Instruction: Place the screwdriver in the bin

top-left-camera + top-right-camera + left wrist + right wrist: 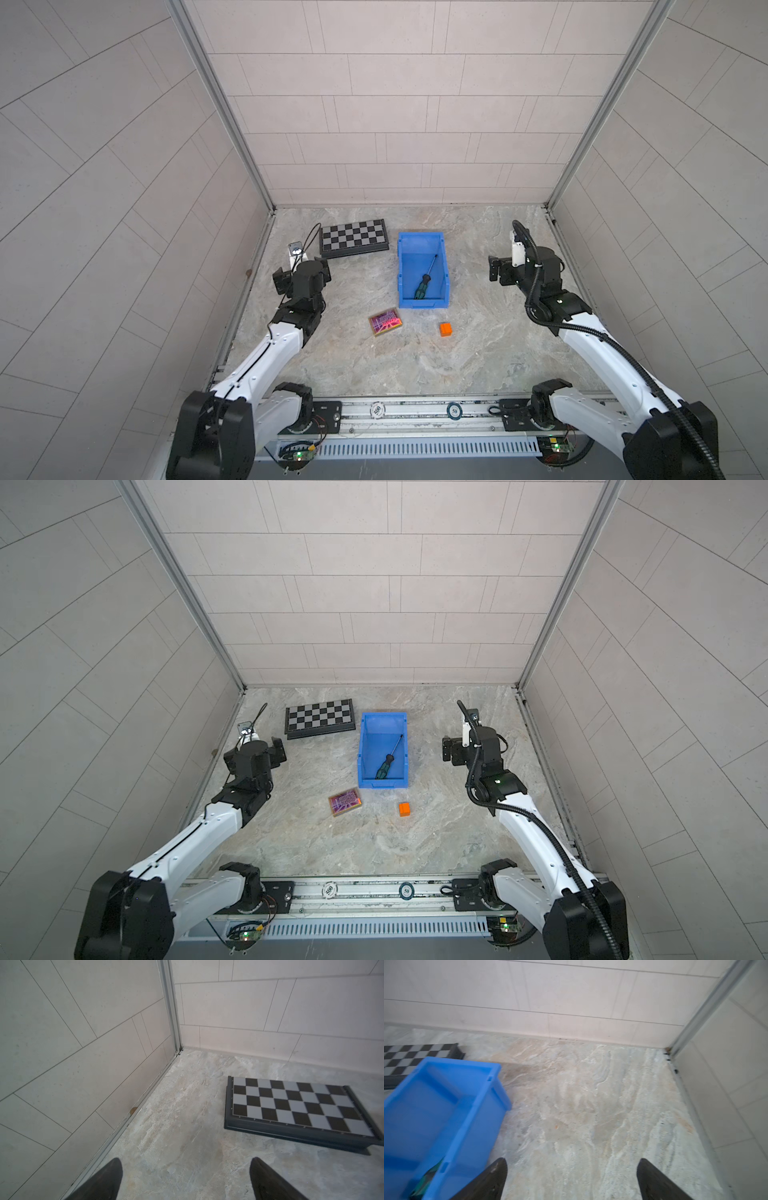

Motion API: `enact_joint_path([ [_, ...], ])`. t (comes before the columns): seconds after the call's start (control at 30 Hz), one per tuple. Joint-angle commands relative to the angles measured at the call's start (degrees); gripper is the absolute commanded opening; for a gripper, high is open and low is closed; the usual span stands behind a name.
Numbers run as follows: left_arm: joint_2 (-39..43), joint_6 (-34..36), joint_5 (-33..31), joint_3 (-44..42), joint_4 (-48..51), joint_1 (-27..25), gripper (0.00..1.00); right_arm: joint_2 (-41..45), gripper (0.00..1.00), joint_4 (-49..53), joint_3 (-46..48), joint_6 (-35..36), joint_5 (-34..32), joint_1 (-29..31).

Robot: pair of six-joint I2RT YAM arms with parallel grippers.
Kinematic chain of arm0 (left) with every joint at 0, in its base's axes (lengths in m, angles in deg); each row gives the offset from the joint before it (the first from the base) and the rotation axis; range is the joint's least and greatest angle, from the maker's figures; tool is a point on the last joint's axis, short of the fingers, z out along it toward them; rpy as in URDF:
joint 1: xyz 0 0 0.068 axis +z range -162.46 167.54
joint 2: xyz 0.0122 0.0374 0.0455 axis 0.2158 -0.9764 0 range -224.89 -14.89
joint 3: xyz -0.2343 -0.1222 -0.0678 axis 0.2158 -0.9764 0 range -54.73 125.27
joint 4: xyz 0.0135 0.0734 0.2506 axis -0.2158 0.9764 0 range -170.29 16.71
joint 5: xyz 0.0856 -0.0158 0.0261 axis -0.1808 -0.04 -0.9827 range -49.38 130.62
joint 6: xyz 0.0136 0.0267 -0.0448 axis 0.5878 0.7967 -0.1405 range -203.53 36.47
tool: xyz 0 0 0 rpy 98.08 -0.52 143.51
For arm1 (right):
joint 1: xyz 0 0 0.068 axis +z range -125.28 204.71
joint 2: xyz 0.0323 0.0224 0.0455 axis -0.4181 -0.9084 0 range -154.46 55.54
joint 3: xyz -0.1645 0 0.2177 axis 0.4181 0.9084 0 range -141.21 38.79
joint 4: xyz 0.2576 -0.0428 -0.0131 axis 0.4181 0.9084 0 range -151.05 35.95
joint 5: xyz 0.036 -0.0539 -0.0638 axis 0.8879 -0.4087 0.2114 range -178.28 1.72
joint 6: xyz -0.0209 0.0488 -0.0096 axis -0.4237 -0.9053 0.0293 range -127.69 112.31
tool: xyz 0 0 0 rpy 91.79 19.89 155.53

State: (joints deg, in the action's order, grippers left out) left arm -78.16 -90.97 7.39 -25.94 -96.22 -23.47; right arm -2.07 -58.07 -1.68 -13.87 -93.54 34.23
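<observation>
One screwdriver (427, 276) is lying inside one bin (400, 270), which is sitting on the worktop (457, 365) near the middle of its far edge. The screwdriver is resting on the bin's floor and slanting across it, with its handle pointing toward the bin's near left corner and its tip toward the far right wall. It is showing a dark green and black handle and a thin dark shaft, and it is looking shorter than the bin. The bin is showing bright blue, rectangular, with tall walls.

One checkered board (353, 239) is lying flat toward the far left corner, close beside the bin but apart from it. One pink-patterned card (385, 321) and one orange cube (446, 329) are lying nearer the front edge than the bin, each apart from it. Two round chips (377, 409) are sitting on the rail (415, 417) along the front edge.

Two grippers are showing. The left gripper (186, 1165) is hovering by the left edge, near the board, with its fingers spread wide and nothing between them. The right gripper (572, 1165) is hanging to the right of the bin, apart from it, likewise spread and carrying nothing
</observation>
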Motion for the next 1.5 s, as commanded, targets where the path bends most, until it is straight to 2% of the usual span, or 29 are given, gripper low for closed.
enact_joint_path([
  [0.0,-2.32,0.43,-5.2,-3.4,-11.93,0.28,0.99,0.87,0.99,-10.57,4.32,3.27,-7.97,-3.17],
  [0.07,-4.18,0.69,-3.98,-5.42,-16.42,0.28,1.0,-0.9,0.99,-16.01,7.92,3.22,-7.37,-5.01],
  [0.23,-7.11,3.76,-1.49,-8.05,-26.11,0.28,1.0,-10.59,1.0,-29.85,12.99,6.83,-5.25,-5.26],
  [0.3,-8.09,5.19,-0.72,-8.76,-29.59,0.52,0.99,-14.39,0.99,-35.69,14.88,5.52,-5.64,-5.19],
  [0.5,-11.45,4.81,4.03,-10.99,-36.05,2.6,1.0,-21.84,1.0,-42.97,16.31,5.84,-8.44,-3.72],
  [0.63,-16.05,5.29,6.67,-11.75,-41.11,3.12,1.0,-24.4,0.99,-45.72,16.19,7.86,-7.06,-3.06],
  [0.73,-17.08,5.79,8.73,-9.8,-38.44,3.13,0.99,-26.34,0.99,-47.99,16.57,7.8,-6.84,-3.07],
  [0.8,-19.33,7.2,11.78,-7.79,-36.98,3.18,1.0,-29.13,1.0,-53.17,18.45,8.46,-5.46,-3.1],
  [0.97,-20.03,7.44,14.77,-7.7,-37.24,3.96,1.0,-34.02,1.0,-65.85,22.57,8.76,-3.03,-3.45],
  [1.13,-20.03,7.4,15.04,-7.75,-37.23,4.05,0.99,-32.83,1.0,-54.43,17.67,4.22,-3.22,-6.07],
  [1.47,-20.03,7.44,15.04,-7.78,-37.33,4.04,0.99,-33.32,0.99,-56.74,18.46,5.39,-2.89,-5.92],
])
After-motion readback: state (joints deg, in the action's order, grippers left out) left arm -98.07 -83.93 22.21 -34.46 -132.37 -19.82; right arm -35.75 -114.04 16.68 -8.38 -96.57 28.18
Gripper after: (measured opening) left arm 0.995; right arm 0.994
